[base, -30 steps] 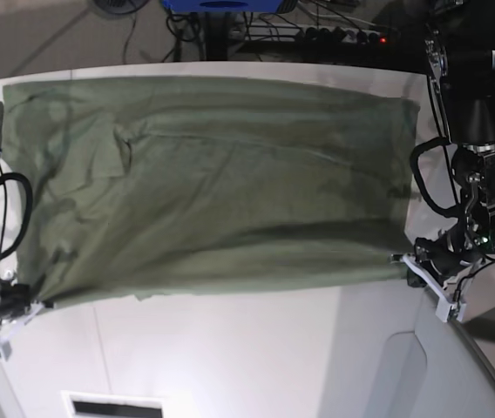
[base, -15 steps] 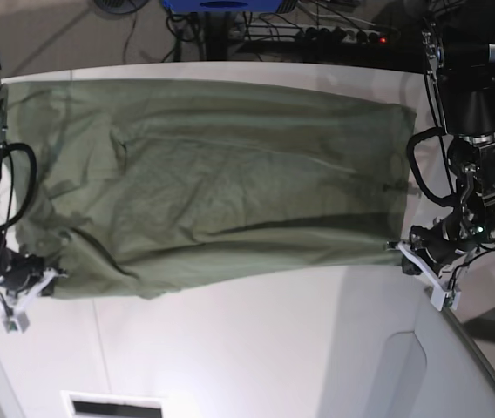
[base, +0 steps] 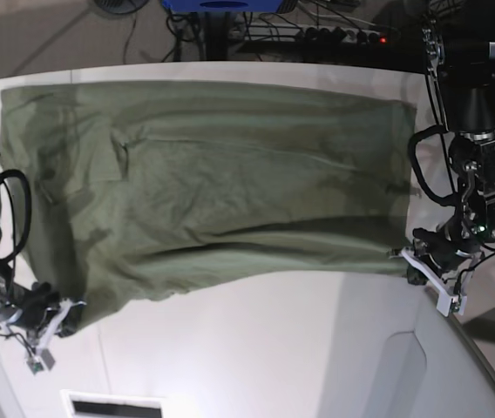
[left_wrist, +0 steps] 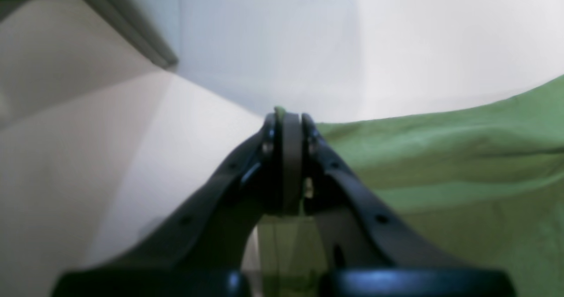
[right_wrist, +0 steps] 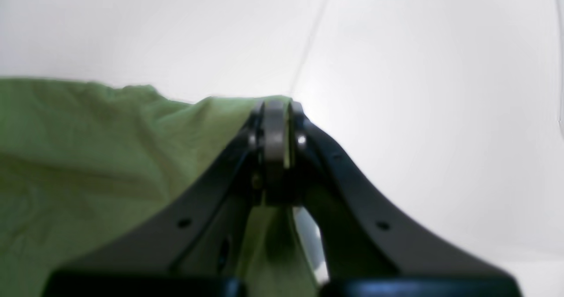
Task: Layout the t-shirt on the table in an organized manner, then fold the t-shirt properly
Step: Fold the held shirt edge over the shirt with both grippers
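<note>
A large white matte tabletop (base: 256,348) with thin seam lines fills your view, cables and a power strip (base: 343,35) lying on the dark floor beyond its far edge. Spread across the far half lies the plain olive-green cotton t-shirt (base: 221,183), wrinkled, its near hem sagging in a slanting line toward your right arm. Your left tool (base: 411,264), on the base view's right, pinches the shirt's near corner there, jaws pressed tight on a sliver of green cloth, as the left wrist view shows (left_wrist: 282,125). Your right tool (base: 63,315), on the base view's left, grips the opposite near corner just above the tabletop, jaws likewise clamped on fabric in its wrist view (right_wrist: 276,112). The cloth hangs stretched between both tools.
</note>
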Controlling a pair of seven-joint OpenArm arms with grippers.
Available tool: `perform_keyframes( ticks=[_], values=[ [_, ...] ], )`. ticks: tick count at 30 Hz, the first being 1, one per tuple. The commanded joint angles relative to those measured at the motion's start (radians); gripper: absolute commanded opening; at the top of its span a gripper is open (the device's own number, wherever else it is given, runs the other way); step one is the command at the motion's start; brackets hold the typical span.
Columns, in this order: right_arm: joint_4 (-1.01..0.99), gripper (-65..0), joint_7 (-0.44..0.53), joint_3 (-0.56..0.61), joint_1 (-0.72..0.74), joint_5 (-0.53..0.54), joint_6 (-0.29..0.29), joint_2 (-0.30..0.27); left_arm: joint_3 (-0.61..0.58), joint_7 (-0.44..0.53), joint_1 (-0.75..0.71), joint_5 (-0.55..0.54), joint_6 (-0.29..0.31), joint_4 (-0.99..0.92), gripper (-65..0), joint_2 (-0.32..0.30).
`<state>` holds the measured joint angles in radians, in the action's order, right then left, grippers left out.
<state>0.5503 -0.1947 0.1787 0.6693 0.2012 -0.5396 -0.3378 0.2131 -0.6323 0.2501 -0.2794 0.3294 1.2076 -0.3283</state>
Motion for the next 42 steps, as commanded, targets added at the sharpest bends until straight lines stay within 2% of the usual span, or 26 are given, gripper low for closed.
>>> perform_keyframes(
  ticks=[1,9,21,24,27,31,34,38,42],
  values=[
    [0.011,-65.0,0.016,-0.006,0.030,0.005,0.003,-0.020,0.004,0.024,0.024,-0.010,-0.003,0.034,-65.0,-0.016],
    [-0.111,-65.0,0.018,-0.006,0.000,0.007,0.005,-0.022,0.003,0.022,-0.007,-0.016,0.006,0.067,-65.0,-0.015],
    [-0.114,-65.0,0.028,-0.002,0.013,0.007,0.005,-0.067,0.003,0.021,-0.007,-0.017,0.006,0.079,-65.0,-0.018],
    [-0.114,-65.0,0.024,-0.002,0.011,0.007,0.005,-0.068,0.009,-0.045,-0.015,-0.017,0.006,0.128,-65.0,-0.018],
    [-0.112,-65.0,-0.039,-0.002,0.014,0.007,0.003,-0.070,0.004,-0.074,-0.024,-0.016,0.006,0.180,-65.0,-0.019],
    [-0.031,-65.0,-0.070,0.000,0.007,0.007,0.003,-0.077,0.003,-0.076,-0.045,-0.014,0.007,0.182,-65.0,-0.041],
    [-0.009,-65.0,-0.154,0.000,0.005,0.007,0.003,-0.102,0.004,-0.076,-0.082,-0.017,0.007,0.182,-65.0,-0.053],
    [-0.009,-65.0,-0.243,-0.006,-0.001,0.007,-0.001,-0.105,0.003,-0.076,-0.134,-0.017,0.061,0.183,-65.0,-0.084],
    [-0.008,-65.0,-0.269,-0.008,-0.049,0.007,-0.001,-0.105,0.009,-0.076,-0.186,-0.010,0.073,0.183,-65.0,-0.088]
  ],
)
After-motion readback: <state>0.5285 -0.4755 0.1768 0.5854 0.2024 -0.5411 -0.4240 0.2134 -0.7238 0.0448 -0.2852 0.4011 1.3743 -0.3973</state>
